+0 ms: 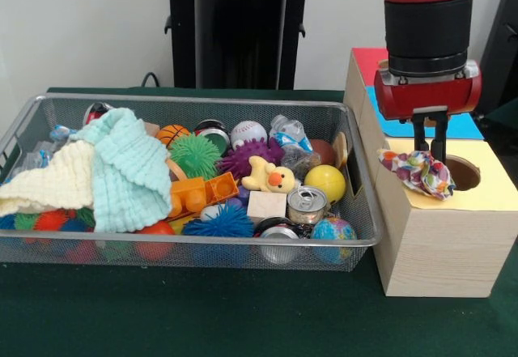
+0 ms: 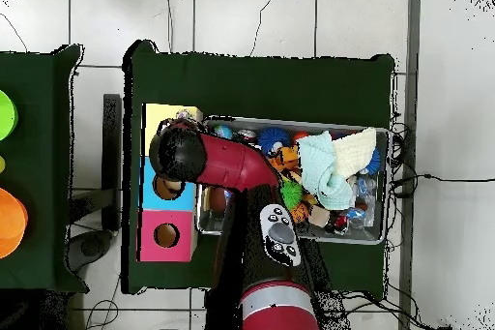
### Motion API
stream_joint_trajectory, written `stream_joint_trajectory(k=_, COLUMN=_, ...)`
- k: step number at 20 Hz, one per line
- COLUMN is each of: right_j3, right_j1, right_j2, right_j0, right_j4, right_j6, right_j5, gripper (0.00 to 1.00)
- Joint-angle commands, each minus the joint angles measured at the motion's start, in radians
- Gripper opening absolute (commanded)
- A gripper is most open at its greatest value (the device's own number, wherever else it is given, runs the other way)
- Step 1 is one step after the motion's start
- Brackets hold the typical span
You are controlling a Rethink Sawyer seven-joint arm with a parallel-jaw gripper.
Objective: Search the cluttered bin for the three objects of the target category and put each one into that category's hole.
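In the front view, the wire basket (image 1: 360, 179) occupies the left and centre of the green table (image 1: 202, 308). At its left end a cream cloth (image 1: 48, 180) lies partly under a mint-green waffle cloth (image 1: 125, 171), both draped over other toys. Further right in the basket sit a green spiky ball (image 1: 194, 155), a purple spiky ball (image 1: 243, 159), a white baseball (image 1: 248, 133), an orange block (image 1: 202, 193), a yellow duck (image 1: 269, 176), a blue spiky ball (image 1: 220, 221), a small wooden block (image 1: 267, 206), a tin can (image 1: 307, 204), a yellow ball (image 1: 326, 182) and a globe ball (image 1: 333, 231). No other spotted fabric piece can be made out among the clutter.

Just right of the basket stands the wooden box (image 1: 441, 252) with a yellow top face. The gripper (image 1: 430, 150) hangs from the red and black arm (image 1: 426, 25) directly above this box. Its two dark fingers (image 1: 420, 140) point downward, close together, and are clamped on the spotted fabric piece (image 1: 418, 171). The fabric rests on the yellow face at the left edge of the round hole (image 1: 463, 174), partly overlapping the rim; the rest of the hole stays visible to its right.

In the overhead view, the arm (image 2: 242, 166) reaches over the yellow face (image 2: 160, 113); the blue face (image 2: 155, 195) and the red face (image 2: 164, 236) lie beside it.
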Motion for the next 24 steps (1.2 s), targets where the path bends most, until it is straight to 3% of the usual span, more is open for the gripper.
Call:
stream_joint_trajectory(k=1, right_j3=0.116, right_j1=0.093, right_j2=0.136, right_j0=-0.032, right_j4=0.03, right_j6=0.135, right_j5=0.151, gripper=0.0)
stream_joint_trajectory(k=7, right_j3=0.146, right_j1=0.089, right_j2=0.137, right_j0=-0.044, right_j4=0.076, right_j6=0.193, right_j5=0.177, gripper=0.0)
stream_joint_trajectory(k=24, right_j3=0.11, right_j1=0.161, right_j2=0.145, right_j0=-0.046, right_j4=0.096, right_j6=0.17, right_j5=0.108, gripper=0.0)
